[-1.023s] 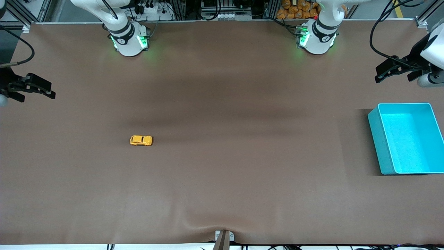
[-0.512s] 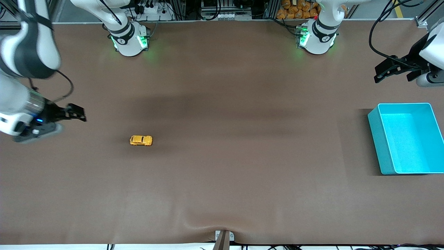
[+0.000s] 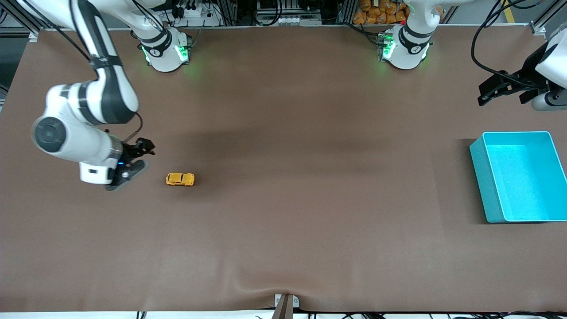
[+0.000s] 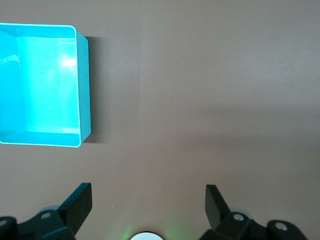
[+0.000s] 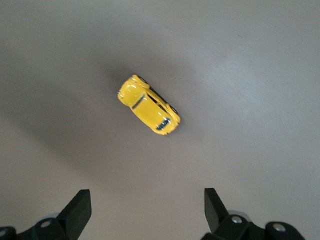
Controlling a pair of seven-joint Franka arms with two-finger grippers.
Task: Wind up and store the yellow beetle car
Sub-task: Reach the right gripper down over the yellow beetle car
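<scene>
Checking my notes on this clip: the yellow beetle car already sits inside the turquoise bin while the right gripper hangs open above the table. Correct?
Not quite. The front view shows the yellow beetle car on the bare table, toward the right arm's end, and the turquoise bin empty. The right gripper does hang open above the table, beside the car.

Robotics lab: aluminium framing (image 3: pixel 24 20), cabling (image 3: pixel 487 26).

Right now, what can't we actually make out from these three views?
- Yellow beetle car: any winding key or pull-back part is too small in the front view, and the right wrist view shows only its roof.
- Right gripper, open over the table beside the car: its wrist covers part of the fingers in the front view.
- Left gripper, open, waiting near the turquoise bin: arm cut by the frame edge.
- Bin: cut by the edge in both front and left wrist views.
</scene>
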